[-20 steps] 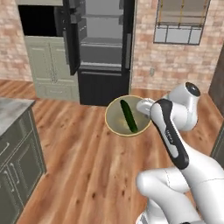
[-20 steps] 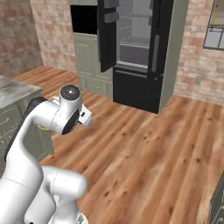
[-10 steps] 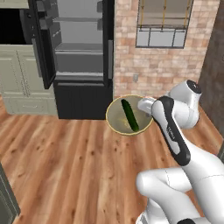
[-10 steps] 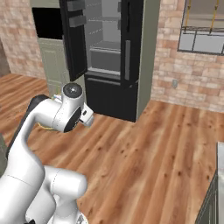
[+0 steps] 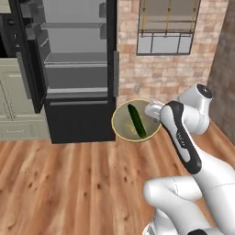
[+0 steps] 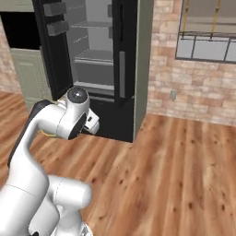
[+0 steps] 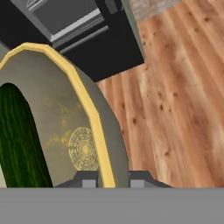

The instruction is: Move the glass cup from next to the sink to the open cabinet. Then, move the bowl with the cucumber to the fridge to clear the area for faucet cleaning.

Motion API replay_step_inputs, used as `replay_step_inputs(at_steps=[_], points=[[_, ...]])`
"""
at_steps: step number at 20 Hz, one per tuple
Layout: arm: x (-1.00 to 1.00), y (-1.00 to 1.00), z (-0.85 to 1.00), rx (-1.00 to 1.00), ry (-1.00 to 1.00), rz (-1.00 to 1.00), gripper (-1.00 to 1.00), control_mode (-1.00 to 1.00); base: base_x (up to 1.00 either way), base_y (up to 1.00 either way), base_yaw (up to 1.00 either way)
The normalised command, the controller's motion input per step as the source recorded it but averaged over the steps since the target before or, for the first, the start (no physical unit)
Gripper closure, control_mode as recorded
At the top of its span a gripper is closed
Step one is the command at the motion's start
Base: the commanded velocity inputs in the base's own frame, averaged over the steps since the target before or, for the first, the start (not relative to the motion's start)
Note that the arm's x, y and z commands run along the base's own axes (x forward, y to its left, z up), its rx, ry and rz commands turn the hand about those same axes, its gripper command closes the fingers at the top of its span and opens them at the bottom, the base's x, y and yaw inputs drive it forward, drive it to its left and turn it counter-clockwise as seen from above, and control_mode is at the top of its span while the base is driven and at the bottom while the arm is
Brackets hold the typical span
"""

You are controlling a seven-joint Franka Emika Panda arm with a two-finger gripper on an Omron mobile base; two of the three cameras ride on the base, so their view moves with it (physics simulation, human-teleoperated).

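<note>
- Fridge [image 5: 69, 69]: ahead of the pincer and to its left, doors swung wide, grey shelves bare. Largest thing in play and the drop point for the load. The shelves sit level with the pincer or above it, with a black lower drawer front beneath.
- Wood floor [image 5: 59, 183]: well below the pincer; nothing under the load but air, so a slip would likely mean a long fall.
- Bowl [image 5: 137, 120]: carried in the air at the pincer, out in front of the fridge's right edge, not yet inside. Yellow rim, dull grey-green inside with a faint spiral mark. Looks rigid and thin-walled; I judge it light but chippable. It hangs tilted, its mouth turned partly towards the left base camera.
- Pincer [image 7: 113, 179]: clamped on the bowl's rim, one fingertip [image 7: 85, 180] inside the wall and the other outside. A rim pinch on one side is the only hold; the far side is unsupported, so it may want to pivot.
- Cucumber [image 5: 137, 120]: lying loose in the bowl, just beyond the pincer. Smooth, dark green, firm. Likely to roll or slide out if the tilt grows; level the bowl before setting it down.
</note>
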Motion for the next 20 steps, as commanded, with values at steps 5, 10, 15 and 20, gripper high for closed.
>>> replay_step_inputs(at_steps=[5,10,15,20], points=[[0.00,0.00,0.00,0.00,0.00,0.00,1.00,1.00,1.00,0.83,-0.23],[0.00,0.00,0.00,0.00,0.00,0.00,1.00,1.00,1.00,0.81,-0.24],[0.00,0.00,0.00,0.00,0.00,0.00,1.00,1.00,1.00,0.50,-0.22],[0.00,0.00,0.00,0.00,0.00,0.00,1.00,1.00,1.00,0.33,-0.17]])
